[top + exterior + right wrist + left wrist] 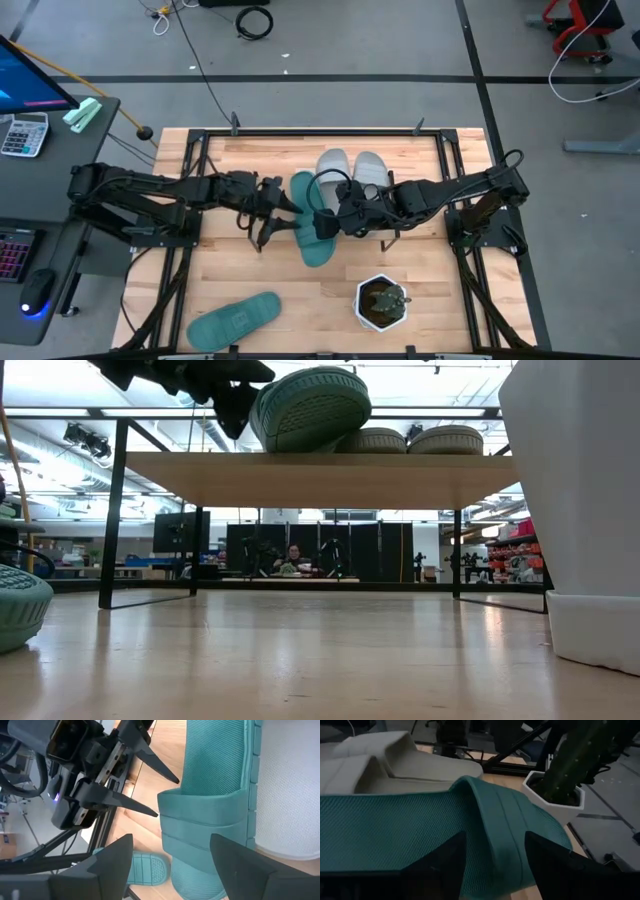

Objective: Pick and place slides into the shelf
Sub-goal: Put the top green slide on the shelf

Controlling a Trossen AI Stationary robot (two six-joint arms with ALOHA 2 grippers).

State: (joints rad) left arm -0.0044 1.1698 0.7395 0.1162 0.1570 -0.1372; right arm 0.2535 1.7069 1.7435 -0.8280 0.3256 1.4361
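Lying lengthwise on the shelf (420, 150), a teal slide (312, 222) with a fine woven-looking footbed and a wide ribbed strap sits between the two hands, its long axis running from the shelf's back edge toward the front, where its end overhangs. The left hand (272, 215) is just beside the slide's left edge, its pointed fingers (150, 757) spread wide and holding nothing. The right hand (335, 218) is over the slide's strap on the other side, its fingers (107, 862) also wide apart and gripping nothing. Just beyond the right hand, two light grey slides (352, 168) lie side by side on the same board, parallel to the teal one and touching it. The shelf is a pale wooden board on thin black wire legs. A second teal slide (233, 320) lies on the wooden surface (260, 270), well apart from the left hand. Near the right hand stands a white angular pot (381, 302) holding a green cactus (570, 760).
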